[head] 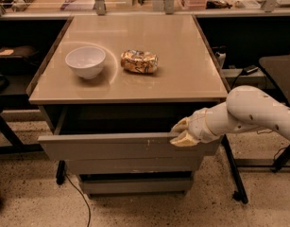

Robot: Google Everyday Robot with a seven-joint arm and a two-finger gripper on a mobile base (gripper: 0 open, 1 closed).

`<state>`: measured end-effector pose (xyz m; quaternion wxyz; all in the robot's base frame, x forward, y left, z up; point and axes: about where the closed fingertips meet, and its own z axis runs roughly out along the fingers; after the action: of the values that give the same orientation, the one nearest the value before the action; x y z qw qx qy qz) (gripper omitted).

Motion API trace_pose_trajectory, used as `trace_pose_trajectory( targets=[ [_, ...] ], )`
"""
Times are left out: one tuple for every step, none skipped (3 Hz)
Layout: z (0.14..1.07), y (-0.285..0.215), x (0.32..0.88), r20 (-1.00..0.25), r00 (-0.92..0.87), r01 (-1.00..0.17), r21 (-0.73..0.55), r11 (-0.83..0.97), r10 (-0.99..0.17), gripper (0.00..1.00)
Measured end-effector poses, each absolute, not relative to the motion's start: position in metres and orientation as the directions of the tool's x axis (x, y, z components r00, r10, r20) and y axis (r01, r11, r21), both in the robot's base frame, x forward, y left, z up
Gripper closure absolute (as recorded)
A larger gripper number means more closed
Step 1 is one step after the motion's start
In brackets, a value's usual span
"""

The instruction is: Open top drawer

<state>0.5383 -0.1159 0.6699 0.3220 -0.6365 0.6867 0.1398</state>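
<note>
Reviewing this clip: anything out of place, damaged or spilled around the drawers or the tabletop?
Nothing spilled or askew. The top drawer is pulled partway out, with the gripper at its upper edge, right of centre. Small white scratch marks on its front look like wear. The white bowl and crumpled packet rest on the table.

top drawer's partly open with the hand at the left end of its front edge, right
Not quite: the camera view shows the hand at the right end of the top drawer front edge, not the left. The drawer is indeed partly open.
</note>
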Motion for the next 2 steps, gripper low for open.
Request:
trace_pose_trajectory(
  targets=[
    [0.6671, -0.1188, 0.5409, -0.618, 0.007, -0.967, -0.204, 0.151, -0.786, 0.37],
    [0.6631, -0.1196, 0.5317, -0.632, -0.002, -0.973, -0.176, 0.146, -0.775, 0.39]
  ],
)
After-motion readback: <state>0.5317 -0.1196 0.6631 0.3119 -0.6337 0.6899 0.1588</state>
